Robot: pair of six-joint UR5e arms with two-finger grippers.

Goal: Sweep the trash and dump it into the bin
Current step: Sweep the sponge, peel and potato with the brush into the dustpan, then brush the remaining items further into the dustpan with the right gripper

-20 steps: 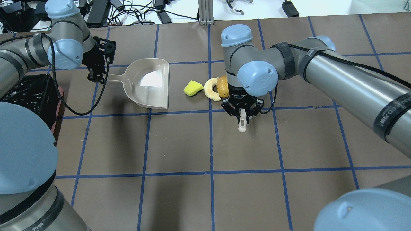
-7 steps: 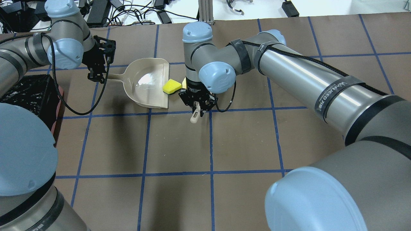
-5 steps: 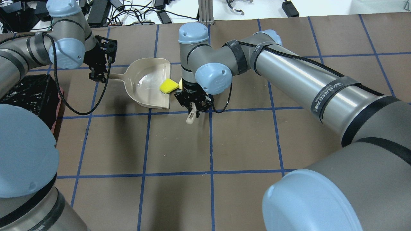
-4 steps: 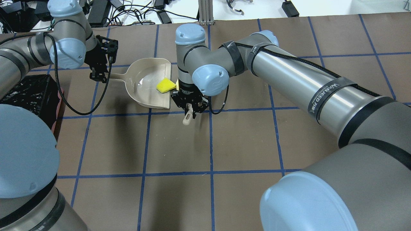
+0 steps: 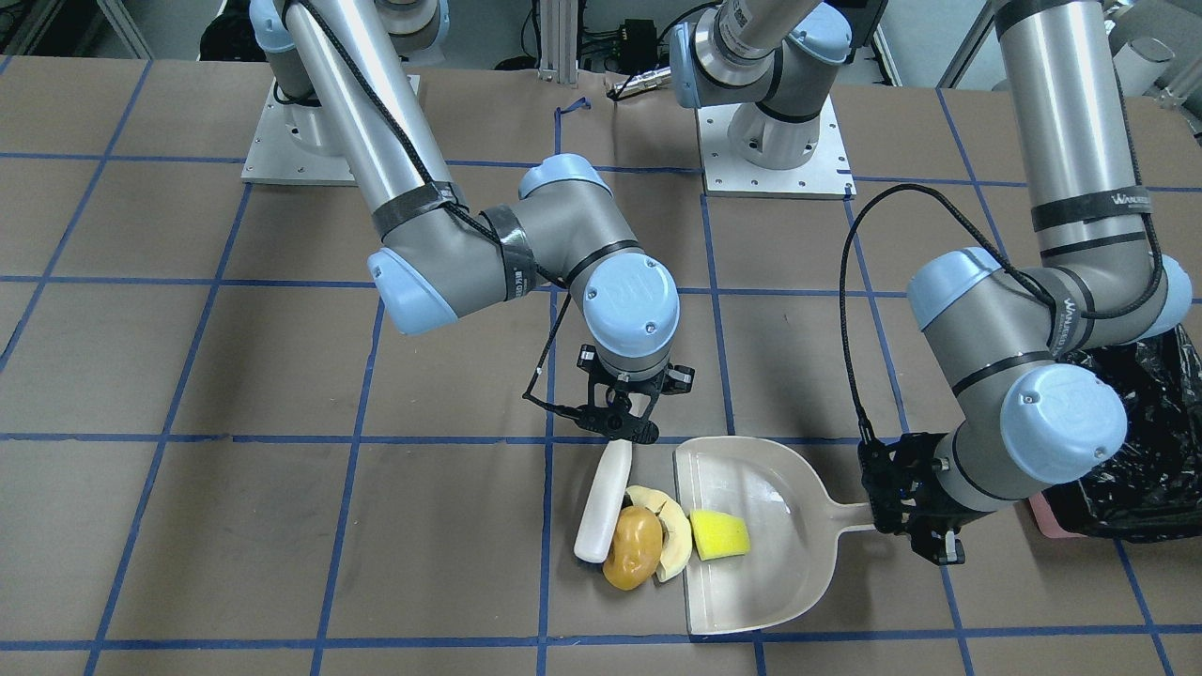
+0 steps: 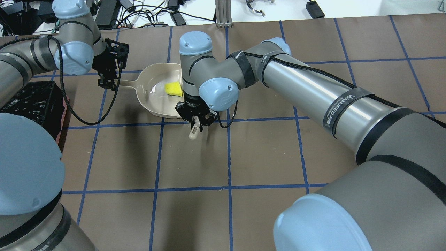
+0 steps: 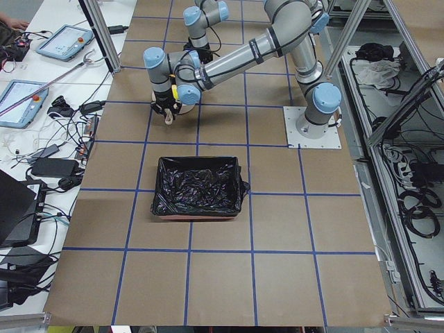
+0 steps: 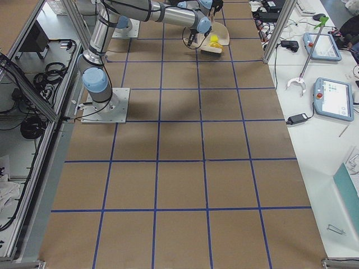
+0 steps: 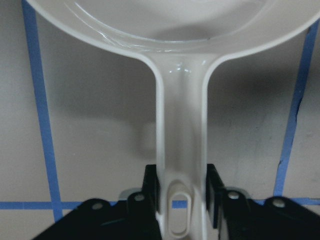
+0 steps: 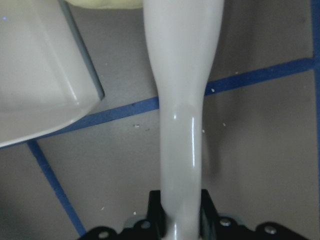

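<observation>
My right gripper (image 5: 621,424) is shut on a white brush (image 5: 601,507) that lies against the trash at the mouth of the beige dustpan (image 5: 779,573). The yellow sponge wedge (image 5: 719,535) sits inside the pan. The cream slice (image 5: 670,540) is at the pan's lip, and the golden-brown lump (image 5: 631,549) is just outside, touching the brush. My left gripper (image 5: 916,514) is shut on the dustpan handle (image 9: 181,140). Overhead, the sponge (image 6: 173,88) shows in the pan (image 6: 153,101); my right wrist (image 6: 196,120) hides the other two items. The pink bin (image 7: 198,187) with its black bag stands apart.
The bin (image 5: 1141,451) is close behind my left arm, at the table's left side (image 6: 31,101). The table is brown paper with a blue tape grid. Cables and boxes lie beyond the far edge (image 6: 139,14).
My right gripper has swept the brush leftward, pushing the trash towards the dustpan. The sponge went from the pan's lip to inside it. The left gripper has stayed on the handle.
</observation>
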